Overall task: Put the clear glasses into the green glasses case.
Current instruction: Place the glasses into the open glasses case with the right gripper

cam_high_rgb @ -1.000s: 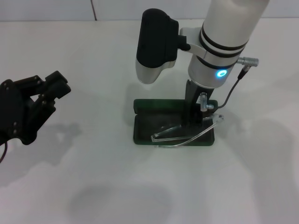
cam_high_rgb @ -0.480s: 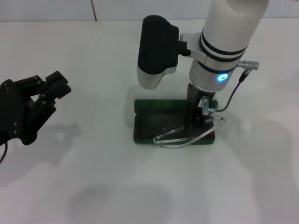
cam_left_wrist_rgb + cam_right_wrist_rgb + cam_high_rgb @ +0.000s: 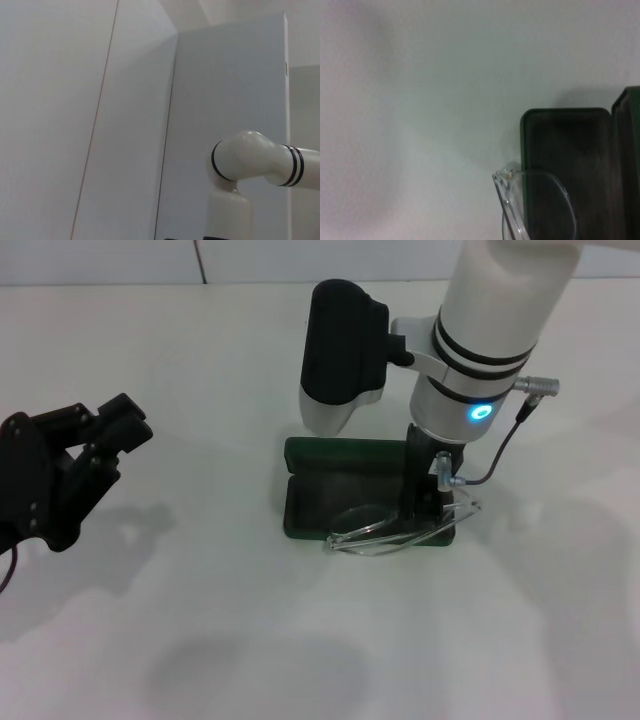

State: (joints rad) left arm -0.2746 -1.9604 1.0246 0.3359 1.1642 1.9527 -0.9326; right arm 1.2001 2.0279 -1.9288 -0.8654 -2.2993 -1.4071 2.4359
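Note:
The green glasses case lies open on the white table, lid hinged back on its far side; the right wrist view shows its dark lining. The clear glasses lie low across the case's front right part, lens over the front rim and one arm sticking out to the right. My right gripper points straight down at the case's right end, shut on the glasses near their right end. In the right wrist view one lens overlaps the case's edge. My left gripper is parked far left, nearly shut and empty.
Bare white table surrounds the case on all sides. The right arm's black wrist camera housing hangs above the case's far edge. The left wrist view shows only wall panels and a white arm segment.
The right gripper has gone down and slightly right with the glasses. The glasses have tipped from slanted to nearly flat, with the lens now over the case's front rim. The left arm is still.

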